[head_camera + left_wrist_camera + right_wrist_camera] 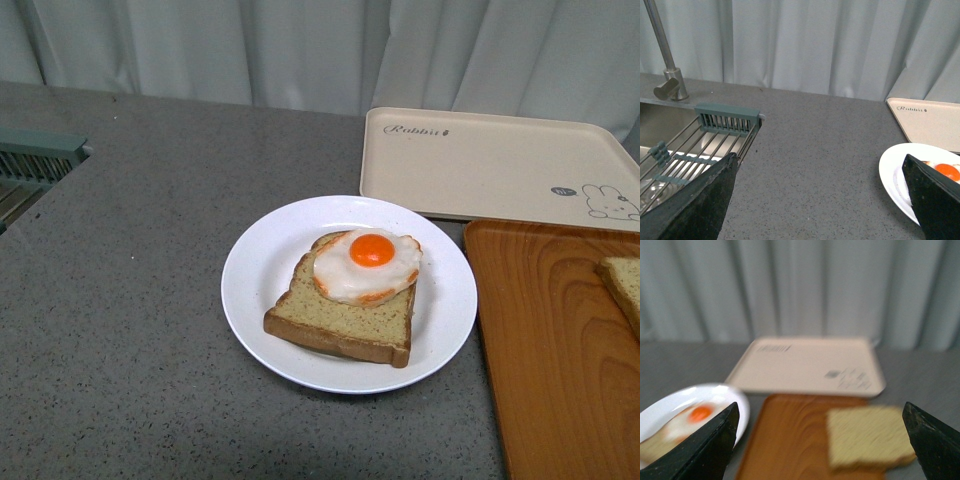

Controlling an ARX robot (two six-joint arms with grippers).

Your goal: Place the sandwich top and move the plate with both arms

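Note:
The white plate (pixel 260 290) sits mid-table and holds a bread slice (pixel 340 320) with a fried egg (pixel 368 265) on it. The sandwich top (pixel 625 285), a tan slice with a darker crust, lies on the orange tray at the right edge, mostly cut off; the blurred right wrist view shows it (pixel 867 437) whole. Neither arm shows in the front view. My left gripper (pixel 820 157) is open and empty over bare counter, with the plate (pixel 892 170) by one finger. My right gripper (pixel 821 405) is open and empty, above the orange tray short of the slice.
An orange wood-grain tray (pixel 550 350) lies right of the plate. A cream rabbit-print tray (pixel 480 160) lies behind it. A sink with a green-ended wire rack (pixel 715 130) and a faucet (pixel 667 70) is at the far left. Grey curtains hang behind the counter.

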